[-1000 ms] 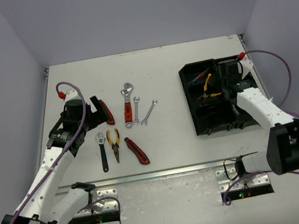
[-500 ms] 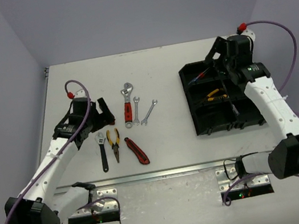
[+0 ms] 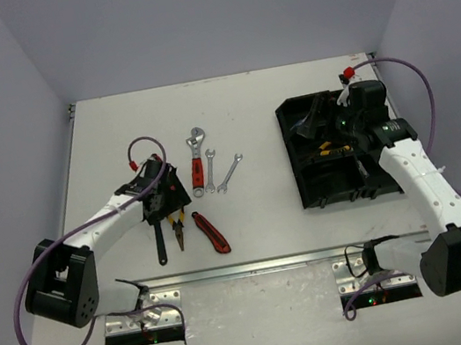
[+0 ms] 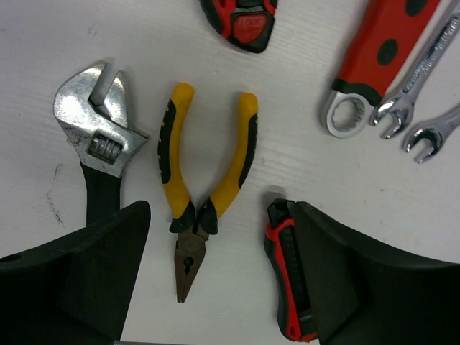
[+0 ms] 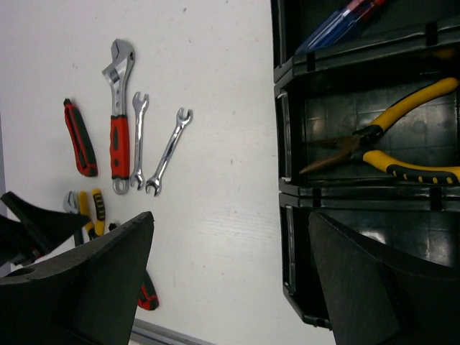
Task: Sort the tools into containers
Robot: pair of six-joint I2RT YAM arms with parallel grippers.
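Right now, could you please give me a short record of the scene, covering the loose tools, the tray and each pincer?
Loose on table: small yellow pliers, adjustable wrench, two red utility knives, red-handled wrench, two silver wrenches
Tray: black organiser tray, on the right side
In tray: long-nose yellow pliers in one compartment; blue and red screwdrivers in the next
Left pincer: open, empty, above the small yellow pliers
Right pincer: open, empty, above the tray
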